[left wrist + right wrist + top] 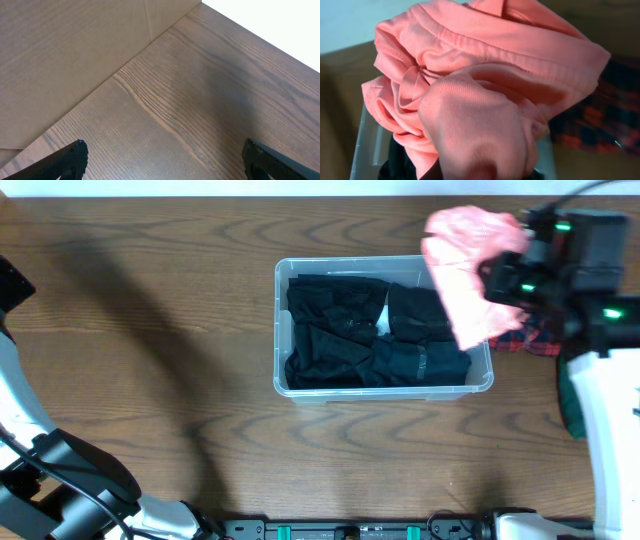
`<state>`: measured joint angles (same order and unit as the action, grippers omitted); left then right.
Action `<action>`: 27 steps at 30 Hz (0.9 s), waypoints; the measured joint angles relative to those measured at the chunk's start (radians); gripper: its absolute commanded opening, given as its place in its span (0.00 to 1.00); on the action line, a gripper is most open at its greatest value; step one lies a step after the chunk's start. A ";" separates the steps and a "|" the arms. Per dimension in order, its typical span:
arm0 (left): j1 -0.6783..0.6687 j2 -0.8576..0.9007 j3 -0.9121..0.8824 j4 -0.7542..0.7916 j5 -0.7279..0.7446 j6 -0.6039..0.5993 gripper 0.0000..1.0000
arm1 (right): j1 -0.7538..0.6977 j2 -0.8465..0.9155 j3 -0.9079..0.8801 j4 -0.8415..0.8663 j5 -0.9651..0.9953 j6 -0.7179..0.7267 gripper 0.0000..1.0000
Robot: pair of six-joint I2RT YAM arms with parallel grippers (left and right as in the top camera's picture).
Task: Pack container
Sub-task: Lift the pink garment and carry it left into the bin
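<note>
The clear plastic container [283, 330] sits mid-table and holds black clothes [360, 335]. My right gripper [497, 280] is shut on a pink garment [462, 260] and holds it above the container's right end. In the right wrist view the pink garment [485, 95] fills the frame and hides the fingers; the container's rim [362, 150] shows below it. My left gripper [162, 157] is open and empty over bare wood, far from the container.
A red and dark plaid cloth [535, 335] lies on the table to the right of the container, also seen in the right wrist view [600, 120]. A cardboard wall [65, 55] stands near the left gripper.
</note>
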<state>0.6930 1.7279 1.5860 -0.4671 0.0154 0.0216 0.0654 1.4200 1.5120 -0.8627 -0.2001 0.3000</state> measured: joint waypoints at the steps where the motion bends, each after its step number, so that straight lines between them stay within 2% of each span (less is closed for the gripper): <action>1: 0.000 0.000 0.000 0.000 0.000 0.000 0.98 | 0.037 0.015 0.000 0.014 0.030 0.002 0.01; 7: 0.000 0.000 0.000 0.000 0.000 0.000 0.98 | 0.156 0.137 0.000 0.031 0.177 0.008 0.01; 18: 0.000 0.000 0.000 0.000 0.000 0.000 0.98 | 0.162 0.355 0.000 0.063 0.250 0.084 0.01; 27: 0.000 0.000 0.000 0.000 0.000 0.000 0.98 | 0.162 0.436 0.000 0.060 0.227 0.165 0.01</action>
<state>0.6930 1.7279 1.5860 -0.4667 0.0154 0.0216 0.2276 1.8565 1.5120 -0.8032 0.0269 0.4648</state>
